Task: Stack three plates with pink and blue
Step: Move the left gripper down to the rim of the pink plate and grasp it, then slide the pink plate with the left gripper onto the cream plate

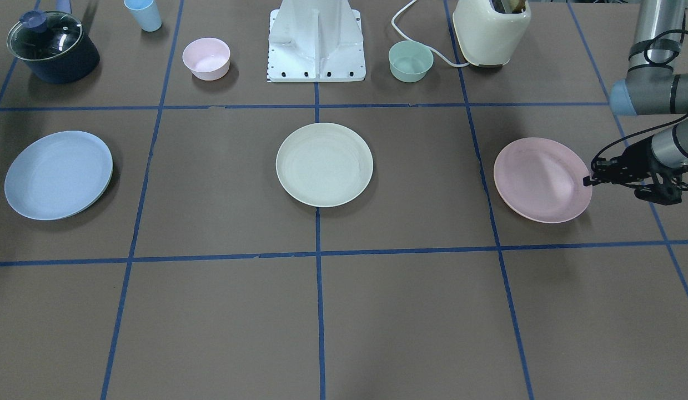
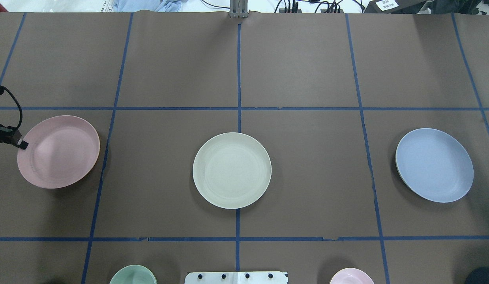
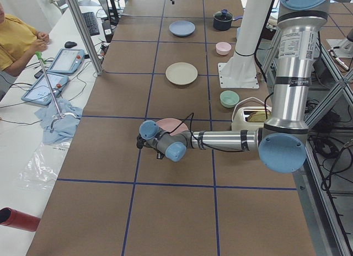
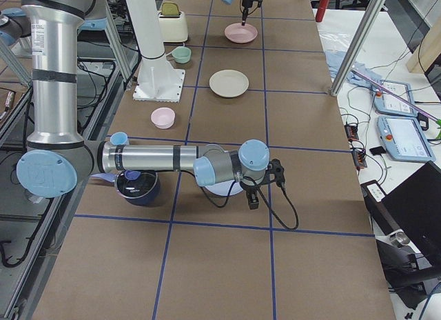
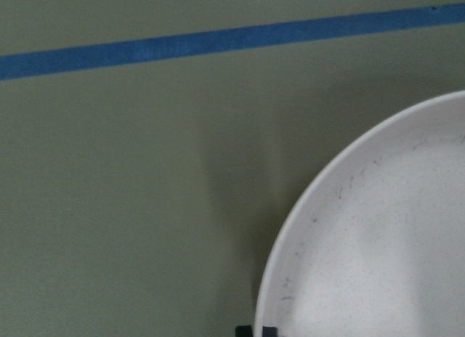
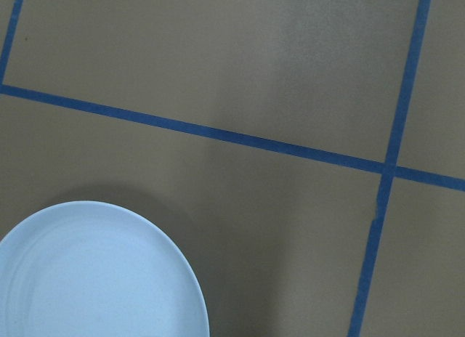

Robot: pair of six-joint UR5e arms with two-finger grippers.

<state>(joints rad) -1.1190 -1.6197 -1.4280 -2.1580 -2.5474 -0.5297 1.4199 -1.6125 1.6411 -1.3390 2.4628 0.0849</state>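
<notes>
Nothing is stacked yet: your pink plate, cream plate and blue plate lie well apart. The left gripper seems pinched on pink's nine-o'clock rim, seen from overhead. The right gripper is open and empty.

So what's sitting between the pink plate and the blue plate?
The cream plate, midway between the pink plate and blue plate, clearest in the overhead view.

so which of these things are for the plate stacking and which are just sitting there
For the job: pink plate, cream-white plate, blue plate; the left gripper is at the pink plate's rim.

Just lying about: small pink bowl, green bowl, blue cup, lidded pot, toaster.
</notes>
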